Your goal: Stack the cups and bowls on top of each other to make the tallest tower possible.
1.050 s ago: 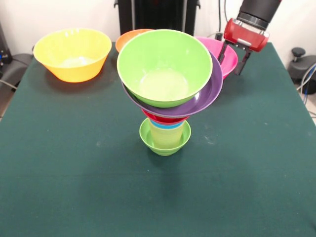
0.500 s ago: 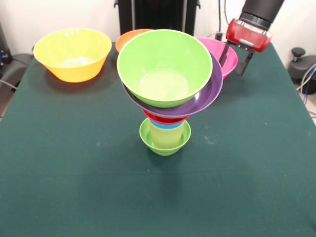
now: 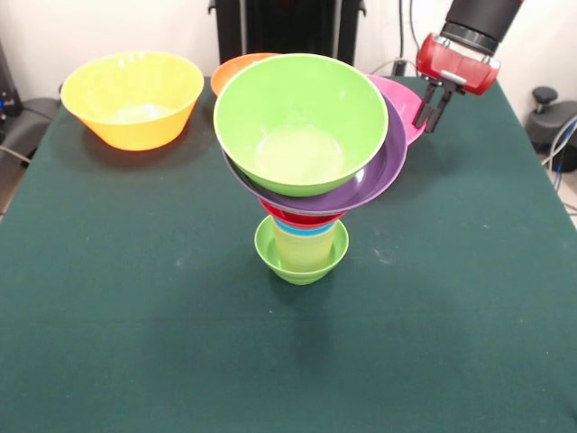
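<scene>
The tower stands mid-table on a small lime-green bowl (image 3: 302, 262). In it sit a pale yellow cup (image 3: 306, 245), a blue cup rim (image 3: 306, 230) and a small red bowl (image 3: 302, 217). Above these come a wide purple bowl (image 3: 383, 171) and, on top, a large green bowl (image 3: 300, 122), both tilted. Behind the tower to the right is the pink bowl (image 3: 401, 104). My gripper (image 3: 427, 123) is at that bowl's right rim, with its fingers drawn together on the rim. The red cup is hidden.
A large yellow bowl (image 3: 132, 97) sits at the far left of the green table (image 3: 135, 316). An orange bowl (image 3: 236, 69) peeks out behind the tower. Black equipment stands beyond the table's right edge.
The gripper's fingers, spread either side of the pink bowl's rim before, have come together on it. The pink bowl has shifted slightly. The tower has not moved.
</scene>
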